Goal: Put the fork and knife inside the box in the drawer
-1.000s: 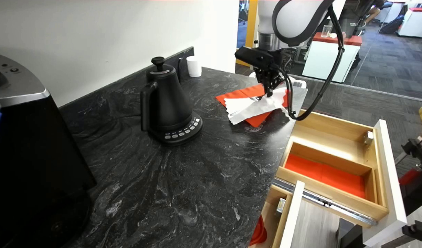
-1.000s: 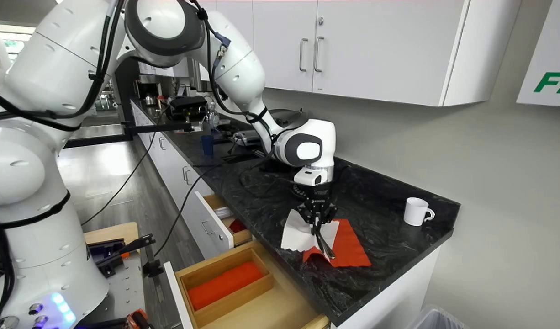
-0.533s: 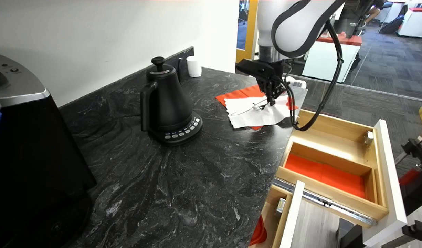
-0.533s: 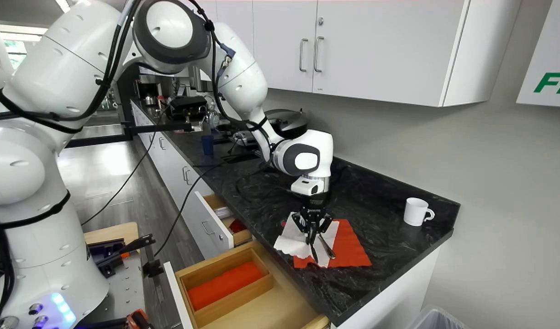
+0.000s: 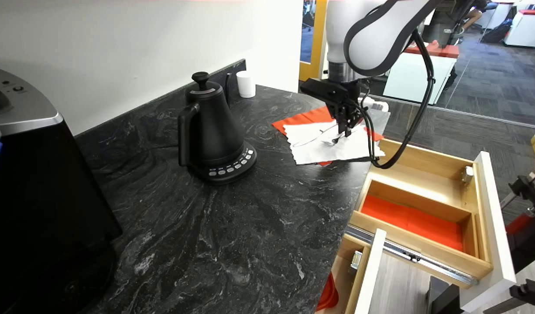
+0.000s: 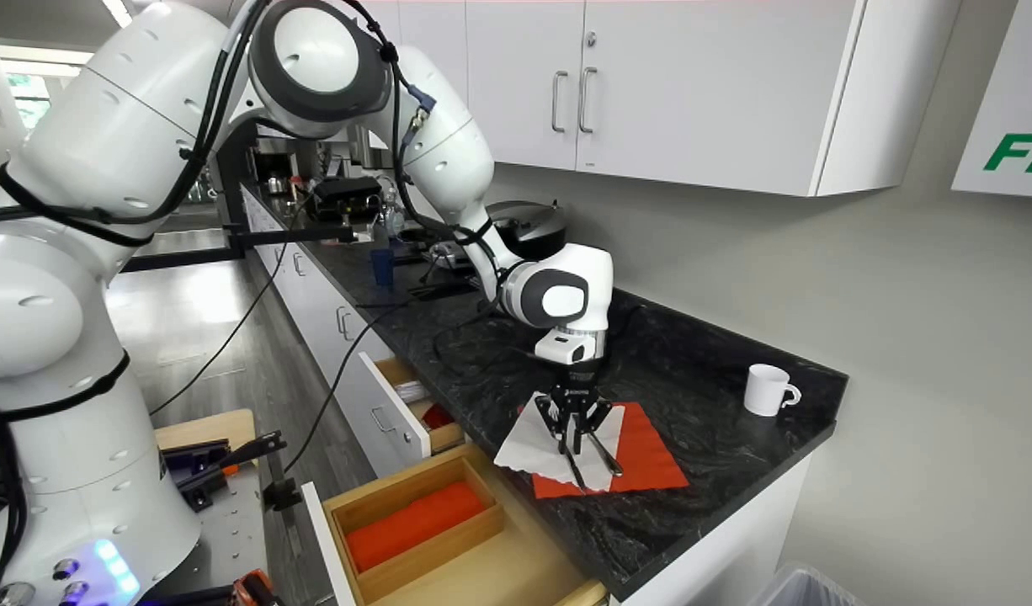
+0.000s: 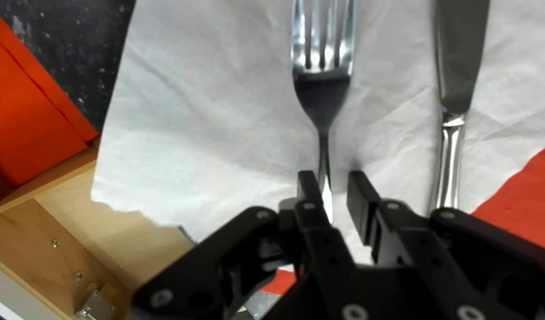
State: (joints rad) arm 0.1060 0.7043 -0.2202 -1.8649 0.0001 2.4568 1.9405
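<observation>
White sheet (image 7: pixel 201 133) lies flatter than a second ago. Tool (image 7: pixel 334 186) spread around the handle of the fork (image 7: pixel 322 100); knife (image 7: pixel 458 89) beside it, outside the gap. Red sheet (image 6: pixel 646 450) partly underneath.

In an exterior view, the green capitals "FI" (image 6: pixel 1011 152) can be read on the white panel (image 6: pixel 1017 101) at the upper right, toward its lower edge; the border of the view cuts the lettering off there. In an exterior view, small pale print by the buttons (image 5: pixel 230 170) on the base (image 5: pixel 232 164) of the black kettle (image 5: pixel 213 124) is too fine to read. The black hand (image 6: pixel 571 448) carries a short pale marking on its body, too small to make out.
</observation>
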